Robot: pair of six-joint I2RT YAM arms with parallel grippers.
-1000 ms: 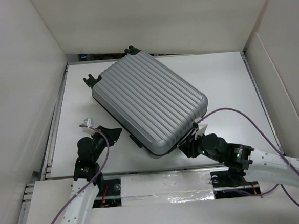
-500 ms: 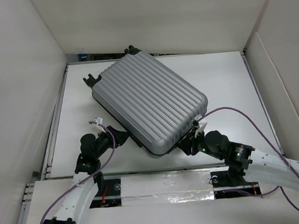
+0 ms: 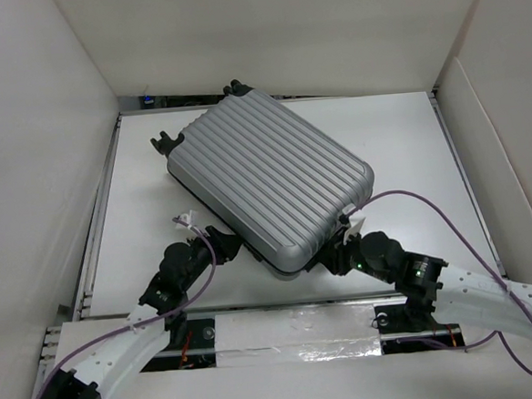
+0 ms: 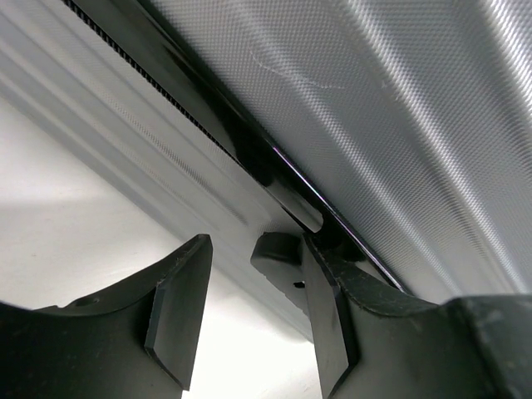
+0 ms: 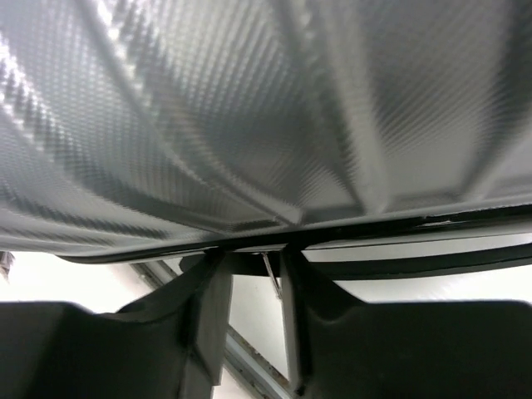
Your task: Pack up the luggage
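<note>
Left gripper (image 3: 222, 243) sits at the near-left long side of the luggage (image 3: 269, 181), and we see its fingers (image 4: 179, 320) well parted and holding nothing. A black fitting (image 4: 278, 253) on the case's dark seam pokes into the gap, close against the right-hand finger. The right gripper (image 3: 332, 261) is tucked under the near corner of the case. Its fingers (image 5: 212, 320) stand only a narrow gap apart, their tips at the seam. A thin pale sliver (image 5: 270, 278) hangs in that gap, but we see nothing pinched.

The luggage lies closed and flat on the white table (image 3: 400, 154), ribbed shell up. It is set on a diagonal, its black wheels (image 3: 161, 141) toward the far left. White panels (image 3: 44, 160) wall in the table on the left, back and right. A strip of silver tape (image 3: 299, 339) runs along the near edge between the arm bases. Purple cables (image 3: 431, 208) loop off both wrists.

Our left arm lies low, reaching forward and to the right from its base. The right arm stretches low, leftward from the lower right corner, a green light (image 3: 357, 266) showing on its wrist. In both wrist views the case's shell fills the frame above the fingers.
</note>
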